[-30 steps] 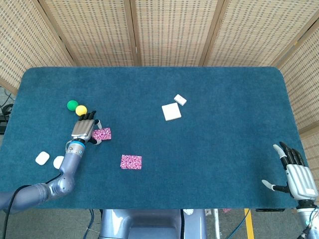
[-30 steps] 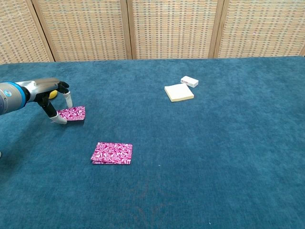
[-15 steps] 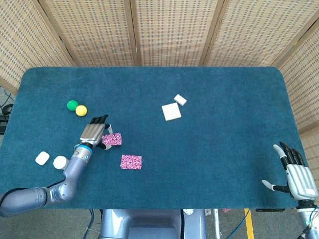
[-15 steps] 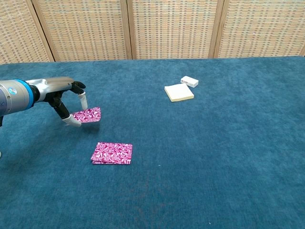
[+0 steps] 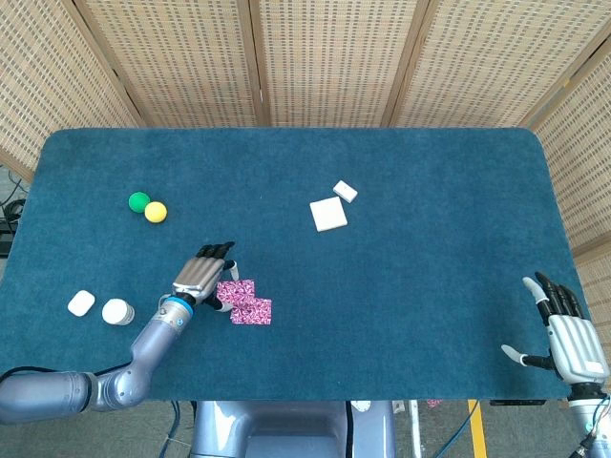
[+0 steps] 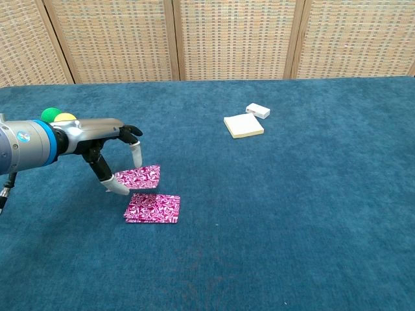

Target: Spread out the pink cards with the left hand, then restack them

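Over the last second the pink card (image 6: 137, 177) has travelled from beside the balls toward the table's near middle, carried in the left hand (image 5: 203, 277), which pinches it between thumb and a finger. It now hangs just behind and left of the other pink card (image 6: 153, 208) lying flat on the blue table (image 5: 401, 286), their edges nearly meeting in the head view. The lying card's long axis runs left-right, just right of and nearer than the left hand. The right hand (image 5: 565, 334) rests far off, fingers apart, holding nothing.
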### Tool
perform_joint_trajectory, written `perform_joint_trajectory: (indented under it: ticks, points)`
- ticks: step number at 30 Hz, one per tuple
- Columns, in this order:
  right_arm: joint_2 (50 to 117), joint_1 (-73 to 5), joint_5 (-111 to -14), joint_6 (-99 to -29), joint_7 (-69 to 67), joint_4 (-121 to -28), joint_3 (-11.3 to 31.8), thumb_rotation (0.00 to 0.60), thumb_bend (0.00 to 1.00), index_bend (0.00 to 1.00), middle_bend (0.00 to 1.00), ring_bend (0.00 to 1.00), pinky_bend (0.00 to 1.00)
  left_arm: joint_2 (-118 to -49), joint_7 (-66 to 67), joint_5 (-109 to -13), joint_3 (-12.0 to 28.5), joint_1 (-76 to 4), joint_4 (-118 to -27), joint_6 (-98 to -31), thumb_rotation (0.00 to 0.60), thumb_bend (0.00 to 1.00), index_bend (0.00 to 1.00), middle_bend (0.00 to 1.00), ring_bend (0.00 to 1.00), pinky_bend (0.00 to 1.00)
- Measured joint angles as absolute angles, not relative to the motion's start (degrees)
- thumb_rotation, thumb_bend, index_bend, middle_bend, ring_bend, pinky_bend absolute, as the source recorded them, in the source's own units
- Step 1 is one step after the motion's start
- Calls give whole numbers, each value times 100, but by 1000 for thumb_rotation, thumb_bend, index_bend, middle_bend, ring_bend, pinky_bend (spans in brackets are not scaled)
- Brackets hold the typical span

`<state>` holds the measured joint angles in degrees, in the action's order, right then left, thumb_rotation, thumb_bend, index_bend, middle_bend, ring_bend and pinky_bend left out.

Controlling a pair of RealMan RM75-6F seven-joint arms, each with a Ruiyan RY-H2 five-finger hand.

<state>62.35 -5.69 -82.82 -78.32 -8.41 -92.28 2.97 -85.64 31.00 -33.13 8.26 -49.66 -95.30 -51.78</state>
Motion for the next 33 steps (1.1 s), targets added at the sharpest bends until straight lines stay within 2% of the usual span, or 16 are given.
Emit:
perform_joint_trajectory:
  ticks: [13,33]
  points:
    - [6225,-574,-8287,-7823,-868,-9229,297,600,2,0,0,0,0,-8749,3449,-3180,660,-5164,-9829,-5531,600,175,498,0,0,0]
    - [6221,-572,-8301,-7831,-891,-9223,292,600,2,0,0,0,0,-9194,3682,-3030,534,-5376,-9472,-5585,600,171,485,0,0,0]
